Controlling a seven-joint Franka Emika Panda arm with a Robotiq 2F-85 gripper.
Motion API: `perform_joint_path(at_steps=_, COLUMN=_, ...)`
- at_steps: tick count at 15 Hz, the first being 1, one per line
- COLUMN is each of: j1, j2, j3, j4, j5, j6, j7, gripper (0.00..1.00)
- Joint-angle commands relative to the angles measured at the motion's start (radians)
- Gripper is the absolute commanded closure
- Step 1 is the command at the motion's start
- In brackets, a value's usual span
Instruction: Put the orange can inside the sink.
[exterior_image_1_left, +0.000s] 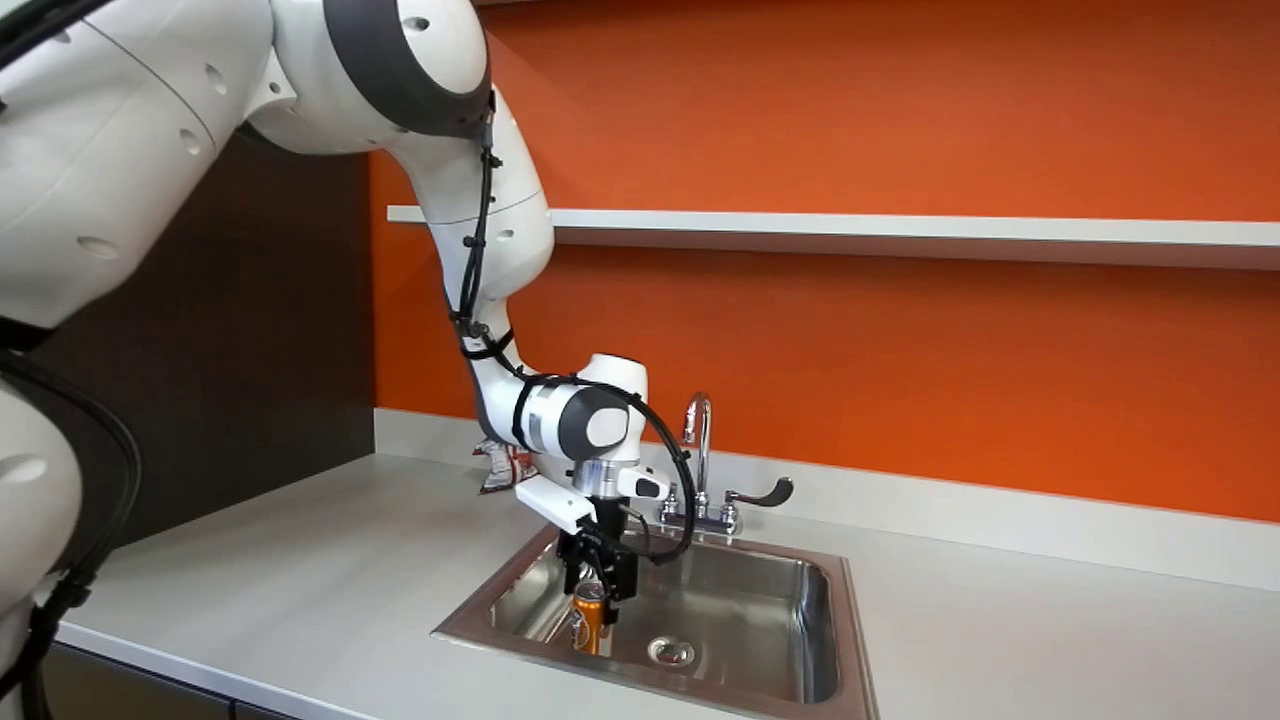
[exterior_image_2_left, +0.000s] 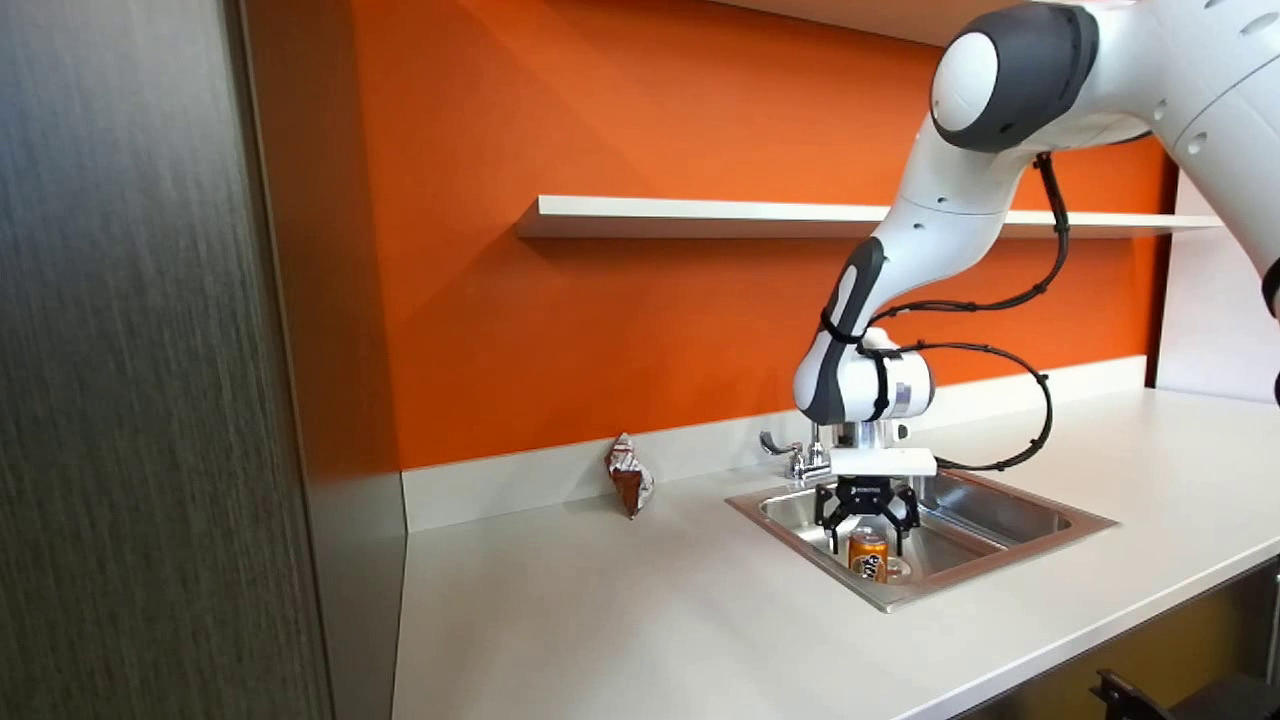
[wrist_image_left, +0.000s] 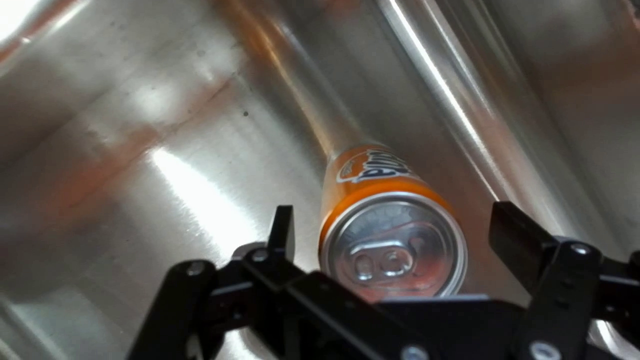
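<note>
I'm holding the gripper (wrist_image_left: 393, 232) spread, its fingers (wrist_image_left: 517, 239) parted and flanking the can (exterior_image_2_left: 868, 558), which is standing upright in the sink (exterior_image_1_left: 750, 590).

Orange wall (exterior_image_1_left: 900, 350), 1 white shelf (exterior_image_1_left: 900, 226), pale counter (exterior_image_1_left: 300, 570), dark panel (exterior_image_1_left: 270, 320)

I count one orange can (wrist_image_left: 392, 225) and one sink (exterior_image_1_left: 850, 625), which has one round drain (exterior_image_1_left: 671, 652) and one chrome faucet (exterior_image_1_left: 703, 450); of the faucet's lever handles (exterior_image_1_left: 770, 492), one shows plainly to me. There's one robot arm (exterior_image_2_left: 955, 230) with one hand (exterior_image_2_left: 867, 549), and the hand carries two fingers (wrist_image_left: 517, 240). I see one bench (exterior_image_2_left: 600, 610), one crinkled packet (exterior_image_2_left: 629, 478) and one slim white shelf (exterior_image_1_left: 880, 226) on one orange wall (exterior_image_1_left: 900, 120).
</note>
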Motion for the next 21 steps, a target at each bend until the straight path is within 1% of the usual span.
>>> perform_joint_path(at_steps=1, j1=0.01, j2=-0.047, j3=-0.011, j4=-0.023, j5=-0.013, j6=-0.023, j7=0.014, gripper=0.0)
perform_joint_path(at_steps=6, j1=0.022, j2=-0.081, j3=-0.019, j4=-0.044, j5=-0.025, j6=-0.022, j7=0.024, gripper=0.0)
perform_joint_path(at_steps=12, j1=0.042, j2=-0.158, j3=-0.04, j4=-0.099, j5=-0.056, j6=-0.022, j7=0.032, gripper=0.0)
perform_joint_path(at_steps=14, j1=0.046, j2=-0.186, j3=-0.045, j4=-0.121, j5=-0.076, j6=-0.024, j7=0.023, gripper=0.0)
perform_joint_path(at_steps=21, j1=0.051, j2=-0.305, j3=-0.032, j4=-0.22, j5=-0.162, j6=-0.023, j7=-0.016, gripper=0.0)
